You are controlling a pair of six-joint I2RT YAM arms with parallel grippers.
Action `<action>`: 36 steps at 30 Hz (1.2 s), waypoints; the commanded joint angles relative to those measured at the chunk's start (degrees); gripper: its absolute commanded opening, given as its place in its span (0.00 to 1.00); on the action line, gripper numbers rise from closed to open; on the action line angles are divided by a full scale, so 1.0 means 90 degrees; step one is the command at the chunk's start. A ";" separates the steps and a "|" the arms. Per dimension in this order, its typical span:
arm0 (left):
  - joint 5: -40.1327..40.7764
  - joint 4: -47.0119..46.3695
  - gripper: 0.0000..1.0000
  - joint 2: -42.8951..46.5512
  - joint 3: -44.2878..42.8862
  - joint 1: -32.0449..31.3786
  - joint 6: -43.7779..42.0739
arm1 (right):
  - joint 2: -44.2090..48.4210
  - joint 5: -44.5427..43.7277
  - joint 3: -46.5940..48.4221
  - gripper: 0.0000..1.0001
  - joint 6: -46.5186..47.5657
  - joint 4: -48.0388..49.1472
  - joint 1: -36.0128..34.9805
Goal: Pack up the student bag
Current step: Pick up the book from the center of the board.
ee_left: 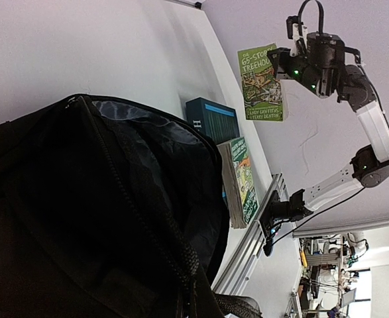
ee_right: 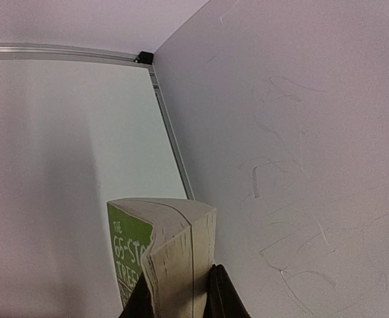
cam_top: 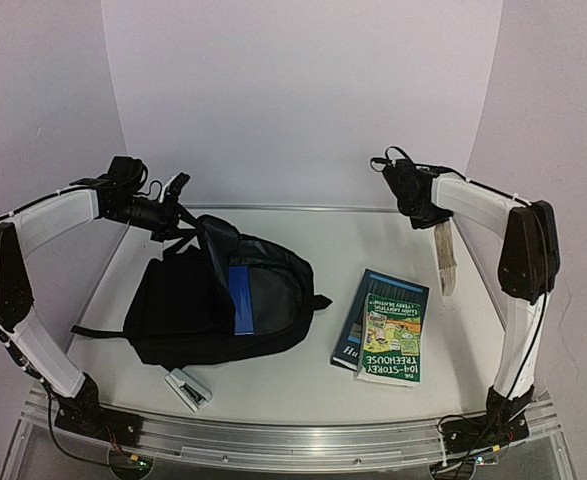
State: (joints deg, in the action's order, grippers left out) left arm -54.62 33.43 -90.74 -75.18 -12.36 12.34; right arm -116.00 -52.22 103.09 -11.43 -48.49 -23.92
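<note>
Right wrist view: the right jaws are clamped on the page block of a thick green paperback book [ee_right: 174, 245]. Dark fingers [ee_right: 224, 295] press it from either side at its lower end, and the cover's "65-Storey" lettering faces left. In the top view that book hangs below the jaws at the end of the right arm [cam_top: 473, 205], clear of the white desk [cam_top: 373, 240], over the far right part and close to the side wall.

The left jaws are drawn together at the top of the large black fabric backpack [cam_top: 193, 310], whose cloth rises to a peak right at them. The left wrist camera is partly filled by the bag and does not show the fingers, so the pinch on the fabric reads only from the top view. The black fabric backpack lies on the left half of the desk with its mouth gaping, blue-grey lining and a bright blue strip [cam_top: 241, 300] showing inside. A black strap [cam_top: 98, 330] trails from its left side.

Just beside its near edge lies a small white-and-grey stapler [cam_top: 188, 388]. Apart from the bag, on the right half, a dark blue book [cam_top: 378, 295] lies flat with a green "104-Storey Treehouse" paperback [cam_top: 393, 345] on top, overlapping its nearer right part.
</note>
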 commanded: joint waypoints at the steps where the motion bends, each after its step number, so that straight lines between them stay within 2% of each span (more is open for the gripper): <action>1: -0.0248 -0.0266 0.00 0.0257 0.0023 0.0026 0.0054 | -0.0128 -0.0338 0.0327 0.00 0.0838 0.0497 0.0246; 8: -0.0270 -0.0290 0.00 0.0277 0.0030 0.0029 0.0080 | -0.0460 0.0825 0.0353 0.00 0.0988 0.0754 0.0491; 17: -0.0343 -0.0322 0.00 0.0274 0.0034 0.0026 0.0139 | -0.0623 0.1254 0.0070 0.00 0.0808 0.0955 0.0497; 22: -0.0342 -0.0334 0.00 0.0276 0.0038 0.0026 0.0153 | -0.0586 0.1857 -0.0134 0.00 0.0658 0.1101 0.0490; 29: -0.0344 -0.0338 0.00 0.0320 0.0051 0.0033 0.0163 | -0.0490 0.2783 -0.0336 0.13 0.0532 0.1305 0.0514; 36: -0.0329 -0.0343 0.00 0.0365 0.0062 0.0026 0.0170 | -0.0453 0.3135 -0.0412 0.23 0.0473 0.1336 0.0563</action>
State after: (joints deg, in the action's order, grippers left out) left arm -55.79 32.82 -90.63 -75.16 -12.36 13.58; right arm -121.72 -29.30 100.68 -4.94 -38.21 -19.25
